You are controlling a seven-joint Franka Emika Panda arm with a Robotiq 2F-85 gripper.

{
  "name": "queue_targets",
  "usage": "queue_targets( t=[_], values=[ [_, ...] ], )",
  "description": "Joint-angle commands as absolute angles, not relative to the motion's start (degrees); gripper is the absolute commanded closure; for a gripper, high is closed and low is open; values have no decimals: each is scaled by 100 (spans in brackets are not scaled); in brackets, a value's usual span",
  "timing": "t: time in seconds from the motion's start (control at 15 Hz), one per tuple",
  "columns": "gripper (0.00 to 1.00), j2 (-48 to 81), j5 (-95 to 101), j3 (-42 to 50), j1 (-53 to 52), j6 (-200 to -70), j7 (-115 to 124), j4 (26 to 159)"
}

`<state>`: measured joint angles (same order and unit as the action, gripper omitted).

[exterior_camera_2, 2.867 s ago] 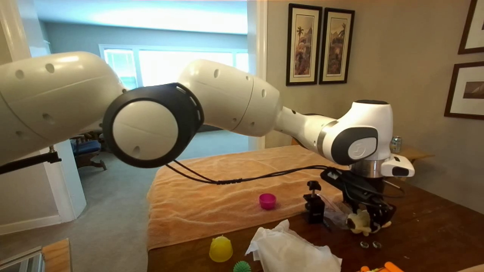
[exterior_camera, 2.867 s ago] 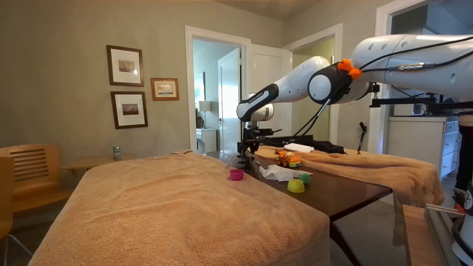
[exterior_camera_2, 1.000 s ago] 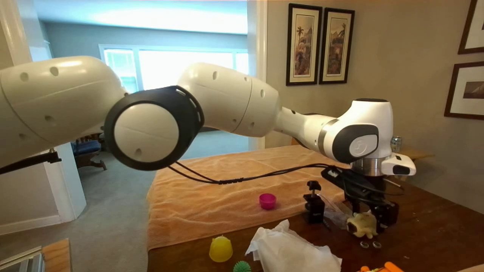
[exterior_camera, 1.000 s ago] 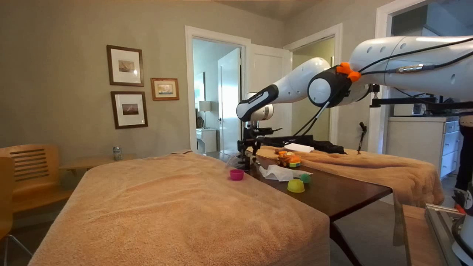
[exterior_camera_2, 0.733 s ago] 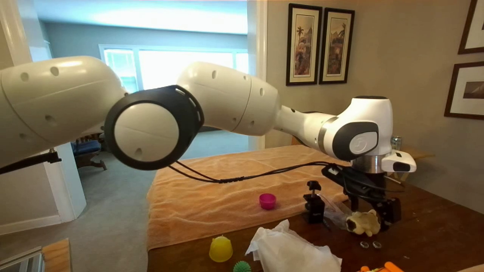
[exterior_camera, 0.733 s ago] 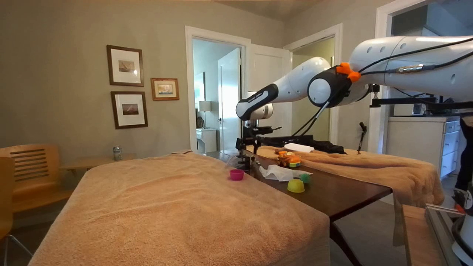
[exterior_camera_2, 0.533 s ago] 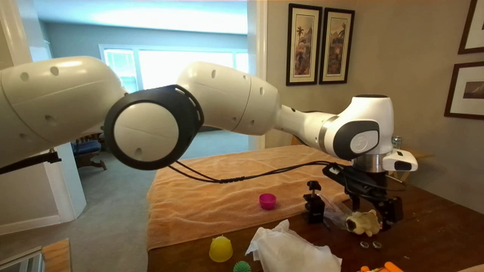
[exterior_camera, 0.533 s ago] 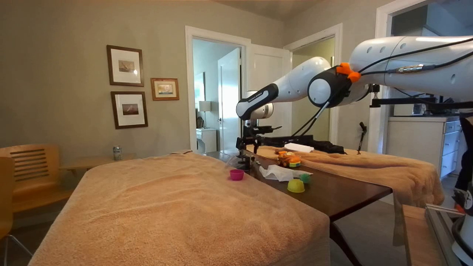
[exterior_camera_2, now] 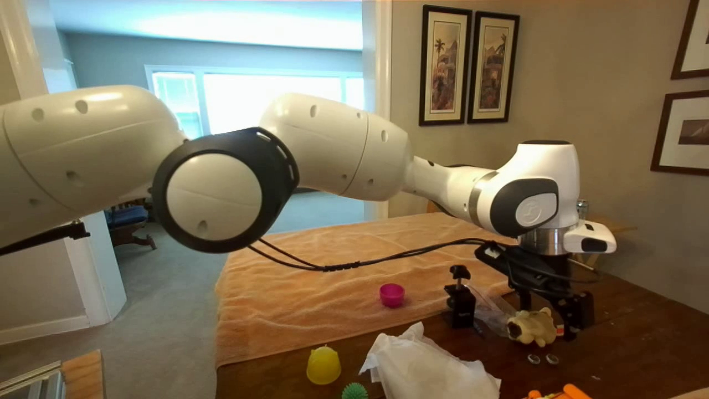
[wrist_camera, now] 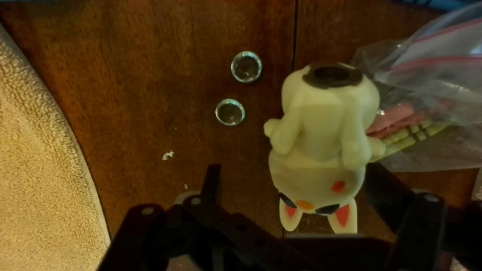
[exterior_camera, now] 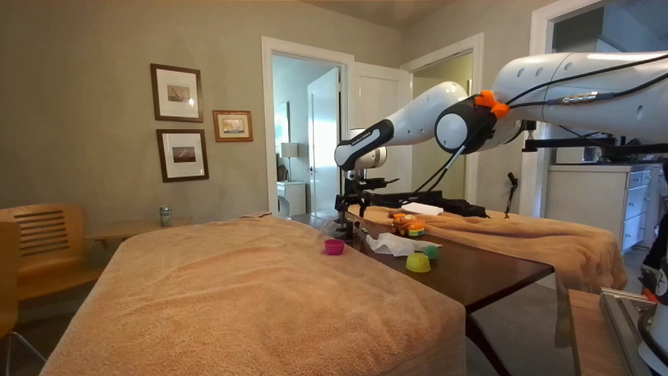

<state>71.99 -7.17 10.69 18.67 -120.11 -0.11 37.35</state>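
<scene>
- One dark wooden table (exterior_camera_2: 637,354), partly under an orange towel (exterior_camera_2: 332,293), lies as it did seconds ago.
- My white robot arm (exterior_camera_2: 338,147) crosses an exterior view, its wrist end now slightly higher and farther right there.
- My black gripper (wrist_camera: 292,169) has its jaws spread wide, farther apart than before.
- Clear plastic bag (wrist_camera: 433,75) lies at upper right in the wrist view.
- Cream toy animal (wrist_camera: 320,128) lies on the table between the jaws, close to one; touching or not, I cannot tell. More of it shows than before.
- Pink bowl (exterior_camera_2: 392,295), unmoved on the towel.
- Two glassy discs (wrist_camera: 246,67), unmoved, near the toy.
</scene>
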Motion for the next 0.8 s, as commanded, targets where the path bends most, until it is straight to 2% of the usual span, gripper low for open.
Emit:
queue_targets(
  t=[0.0,0.4,0.53,0.73],
  values=[
    [32,7493,-683,1108,1883,-11928,116,3256],
    [75,7576,-683,1107,1888,-11954,91,3156],
    [81,7574,-684,1108,1889,-11951,98,3147],
    [98,7570,-679,1119,1884,-11957,119,3135]
  ],
)
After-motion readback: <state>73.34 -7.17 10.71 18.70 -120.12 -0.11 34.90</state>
